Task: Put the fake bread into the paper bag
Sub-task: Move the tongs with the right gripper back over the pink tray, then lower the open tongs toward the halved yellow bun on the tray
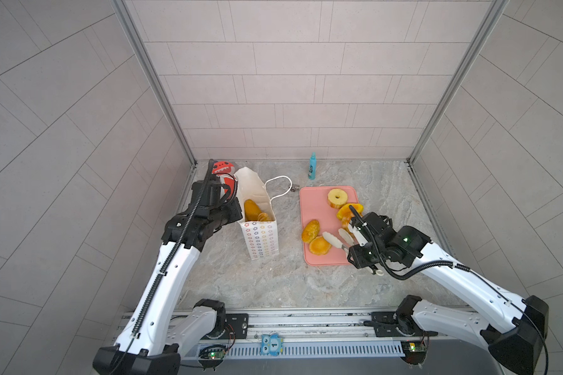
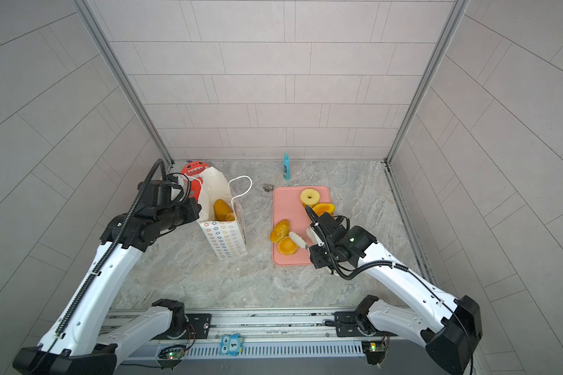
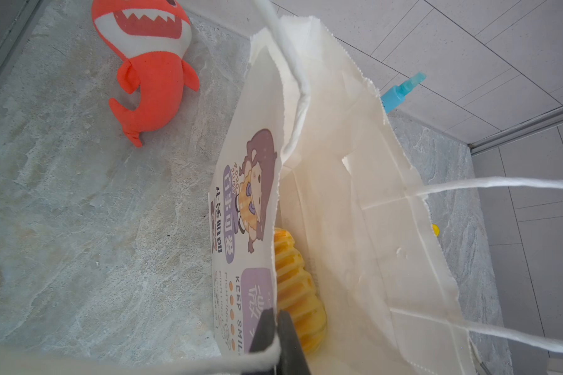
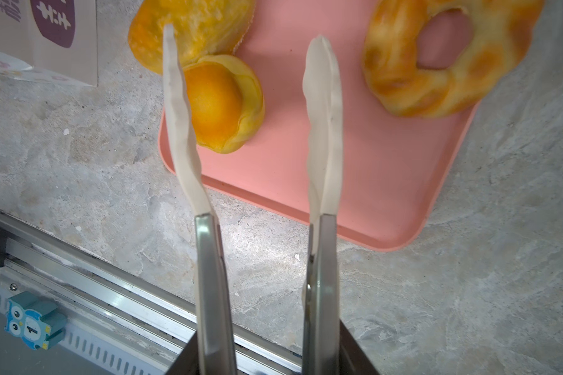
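Nearest you ran the front rail (image 1: 306,321) with its blue owl marker (image 1: 272,344), and beyond it the stone-patterned table (image 1: 273,282) lay bare across its width, so you had free room there. Your right gripper (image 4: 270,360) was clenched on the metal handles of the tongs (image 4: 320,259), whose white tips stood spread over the near part of the pink tray (image 1: 312,207) with bare tray and part of the round bun showing between them. One tip sat just beside the round bun (image 4: 218,104); you could not tell whether it touched. An oblong bun (image 1: 310,230) lay against that bun at the tray's left edge. Farther on, a mottled ring (image 4: 403,84) lay by the right edge, partly hidden behind that gripper in both top views, and a pale ring (image 1: 335,204) sat at the far end. A bare strip of table kept the tray apart from the paper bag (image 1: 262,240), which stood upright to the left, mouth open. Your left gripper (image 3: 275,316) was clamped shut on the rim of its printed wall. Inside lay a long loaf (image 1: 251,209) and a ridged piece (image 3: 296,285). One cord handle (image 3: 501,182) hung out toward the tray. Behind the bag a red plush shark (image 3: 150,71) lay in the far left corner, and a blue bottle (image 1: 312,167) stood upright by the back wall (image 1: 290,97).
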### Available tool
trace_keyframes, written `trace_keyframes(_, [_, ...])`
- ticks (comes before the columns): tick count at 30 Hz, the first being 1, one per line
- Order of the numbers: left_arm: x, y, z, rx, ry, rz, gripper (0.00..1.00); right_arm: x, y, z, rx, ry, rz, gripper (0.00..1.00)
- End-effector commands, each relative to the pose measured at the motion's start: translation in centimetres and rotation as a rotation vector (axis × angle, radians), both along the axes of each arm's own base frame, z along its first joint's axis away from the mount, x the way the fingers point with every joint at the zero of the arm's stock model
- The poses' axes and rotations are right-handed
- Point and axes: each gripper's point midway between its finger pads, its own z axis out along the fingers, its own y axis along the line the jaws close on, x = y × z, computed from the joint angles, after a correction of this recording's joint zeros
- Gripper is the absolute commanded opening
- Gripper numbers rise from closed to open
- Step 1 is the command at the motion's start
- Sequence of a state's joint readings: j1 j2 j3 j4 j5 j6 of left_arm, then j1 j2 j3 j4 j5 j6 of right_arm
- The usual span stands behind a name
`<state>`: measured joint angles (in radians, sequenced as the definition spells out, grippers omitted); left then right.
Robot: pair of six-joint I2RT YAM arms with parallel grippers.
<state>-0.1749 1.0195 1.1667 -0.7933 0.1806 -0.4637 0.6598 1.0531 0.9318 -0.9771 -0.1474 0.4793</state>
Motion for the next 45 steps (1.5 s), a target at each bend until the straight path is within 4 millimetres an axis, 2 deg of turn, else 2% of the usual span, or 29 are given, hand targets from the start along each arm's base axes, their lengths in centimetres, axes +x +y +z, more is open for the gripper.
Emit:
trace_keyframes(1, [-0.3, 0.2, -0.6, 0.004, 0.013, 0.003, 0.06, 0.4, 0.4, 0.4, 0.041, -0.020, -0.016, 0.50])
trace_keyframes(12, [-0.2, 0.1, -0.7, 0.003, 0.017, 0.001, 0.06, 0.2, 1.1, -1.5, 0.068, 0.026, -0.006, 0.55])
trace_keyframes(30, [-0.3, 0.2, -0.6, 0.005, 0.017, 0.004, 0.06, 0.7, 2.1, -3.9, 0.078, 0.097, -0.010, 0.55])
trace_keyframes(37, [-0.3, 0.2, -0.6, 0.006, 0.018, 0.005, 0.06, 0.7, 2.2, -4.6, 0.077, 0.129, -0.013, 0.51])
trace_keyframes(45, [-0.3, 0.2, -0.6, 0.006, 0.017, 0.006, 0.06, 0.7, 2.2, -4.5, 0.087, 0.136, -0.014, 0.43])
